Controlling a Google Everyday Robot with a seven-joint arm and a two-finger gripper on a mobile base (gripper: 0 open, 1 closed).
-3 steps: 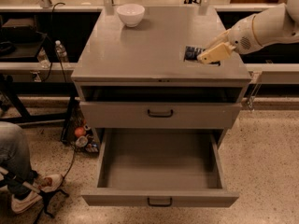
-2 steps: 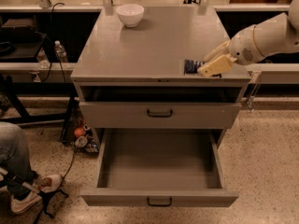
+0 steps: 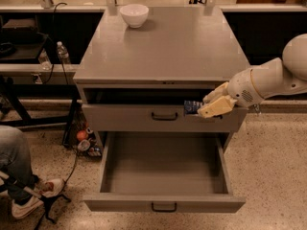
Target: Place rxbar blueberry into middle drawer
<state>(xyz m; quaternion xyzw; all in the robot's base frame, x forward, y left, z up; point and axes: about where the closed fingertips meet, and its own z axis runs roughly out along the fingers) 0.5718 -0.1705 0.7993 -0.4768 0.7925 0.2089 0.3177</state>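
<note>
gripper with rxbar blueberry before upper drawer, above open middle drawer, bowl on cabinet top

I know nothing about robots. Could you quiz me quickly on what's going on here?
1. True or false: the white bowl sits inside the open middle drawer.
2. The gripper hovers before the right side of the cabinet, above that drawer. It grips: A) rxbar blueberry B) bottle C) spoon.
3. How many drawer handles show?
Key: 1 false, it's on top of the cabinet; 2 A; 3 two.
</note>
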